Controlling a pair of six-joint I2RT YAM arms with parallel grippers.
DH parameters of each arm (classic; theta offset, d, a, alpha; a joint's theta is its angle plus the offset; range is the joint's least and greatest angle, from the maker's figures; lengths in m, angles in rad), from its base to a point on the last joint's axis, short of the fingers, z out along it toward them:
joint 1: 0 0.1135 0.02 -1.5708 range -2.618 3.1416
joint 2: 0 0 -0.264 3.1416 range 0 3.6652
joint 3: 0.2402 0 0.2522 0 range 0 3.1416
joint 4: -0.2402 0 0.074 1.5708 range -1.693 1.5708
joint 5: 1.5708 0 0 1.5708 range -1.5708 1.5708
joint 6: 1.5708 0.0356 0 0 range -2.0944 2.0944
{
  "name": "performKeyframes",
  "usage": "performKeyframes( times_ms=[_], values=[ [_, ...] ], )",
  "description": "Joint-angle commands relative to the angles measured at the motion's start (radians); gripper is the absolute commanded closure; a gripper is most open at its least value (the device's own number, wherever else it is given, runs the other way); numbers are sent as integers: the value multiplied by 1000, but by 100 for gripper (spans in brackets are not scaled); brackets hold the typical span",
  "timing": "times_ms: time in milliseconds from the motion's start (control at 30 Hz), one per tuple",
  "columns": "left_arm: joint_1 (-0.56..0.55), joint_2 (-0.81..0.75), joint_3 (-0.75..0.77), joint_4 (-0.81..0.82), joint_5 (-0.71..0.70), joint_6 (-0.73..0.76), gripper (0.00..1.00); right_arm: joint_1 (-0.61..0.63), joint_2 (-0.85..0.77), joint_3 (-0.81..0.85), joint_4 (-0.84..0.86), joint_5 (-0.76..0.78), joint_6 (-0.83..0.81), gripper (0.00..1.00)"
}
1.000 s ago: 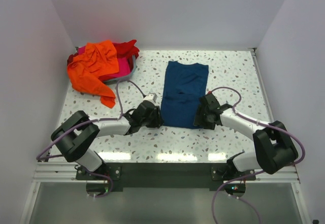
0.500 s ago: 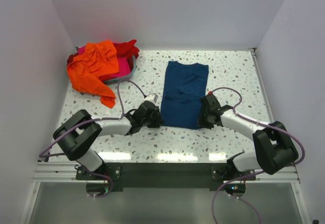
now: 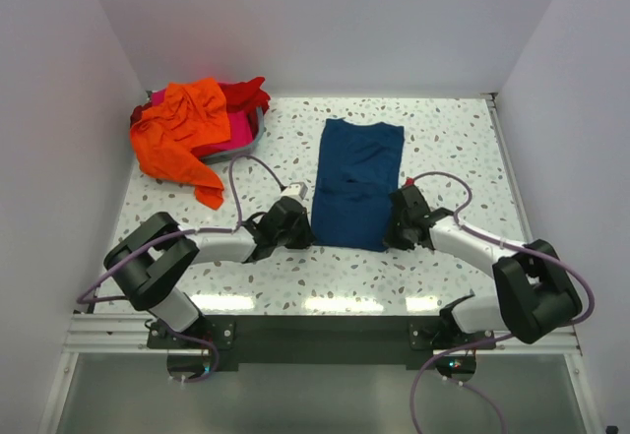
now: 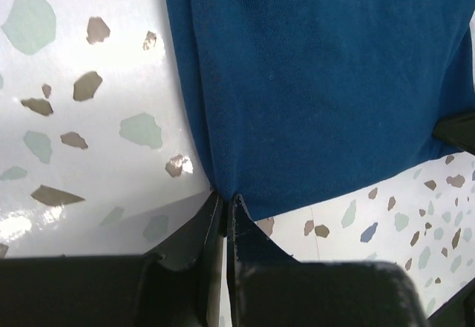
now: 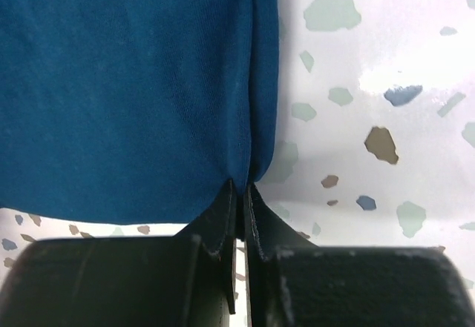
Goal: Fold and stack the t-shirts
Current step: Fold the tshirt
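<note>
A navy blue t-shirt lies flat on the speckled table as a long folded strip; it also fills the left wrist view and the right wrist view. My left gripper is shut on the shirt's near left corner. At the near right corner my right gripper is shut on the cloth. An orange t-shirt is heaped at the back left, over a red one and a magenta pink one.
The heap of shirts sits in a grey basket at the back left, with orange cloth spilling onto the table. White walls close in the speckled table on three sides. Both arms lie low along the near half of the table.
Both grippers have shut on the near corners of the navy shirt, having been open a second ago. Each has stayed almost in place.
</note>
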Motion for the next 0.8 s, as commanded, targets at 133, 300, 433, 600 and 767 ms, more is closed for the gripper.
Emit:
performKeyframes(
  times_ms=[133, 300, 433, 600, 767],
  values=[
    [-59, -122, -116, -150, -38, -9, 100, 24, -145, -92, -188, -7, 7, 100],
    [-140, -196, -161, -173, -71, -51, 100, 118, -229, -119, -283, 0, 50, 100],
    [-205, -286, -187, -245, -138, -107, 100, 188, -324, -135, -345, 14, 105, 100],
    [-272, -420, -219, -300, -180, -170, 100, 271, -412, -144, -421, 14, 168, 100],
    [-295, -518, -201, -357, -157, -177, 100, 320, -508, -144, -508, 0, 198, 100]
  ],
)
